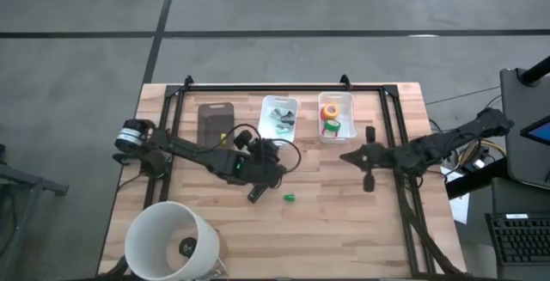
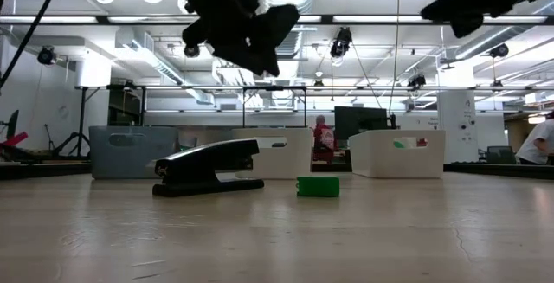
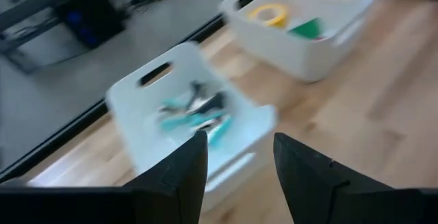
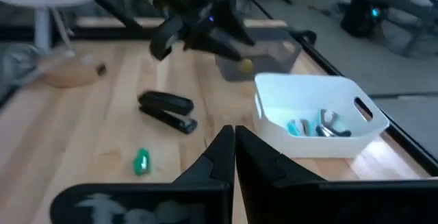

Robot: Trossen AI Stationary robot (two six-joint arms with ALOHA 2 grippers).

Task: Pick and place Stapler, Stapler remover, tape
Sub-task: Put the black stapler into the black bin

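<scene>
The stapler [image 1: 256, 194] lies on the bench [image 1: 344, 221] just below centre in the high view, black and oblong, with a small green piece [image 1: 290, 198] just to its right; the two are apart. The left tool [image 1: 273, 162] hangs above the bench just up and right of the stapler, holding nothing; in the left wrist view its fingers [image 3: 183, 172] stand apart with an open gap between them. The right tool [image 1: 354, 156] hovers right of centre, well apart from the stapler; its fingers [image 4: 263, 157] meet in the right wrist view, closed on nothing.

Along the upper edge of the bench stand three containers: a dark tray [image 1: 215, 123] at left, a white bin [image 1: 290, 103] in the middle holding teal and grey pieces, and a second white bin [image 1: 346, 99] at right holding the tape [image 1: 330, 110], with orange-yellow, red and green rolls. A white bucket [image 1: 155, 225] sits at the lower left corner.

The low view alone shows the stapler resting flat on its base with its top arm raised at a slant, the green piece lying beside it, and the left tool well above it, not touching; a person shows far behind in the room. The right wrist view shows the stapler and the green piece from the other side, with the middle bin near its own fingers. The left wrist view shows both white bins and the yellow roll, but no stapler.
</scene>
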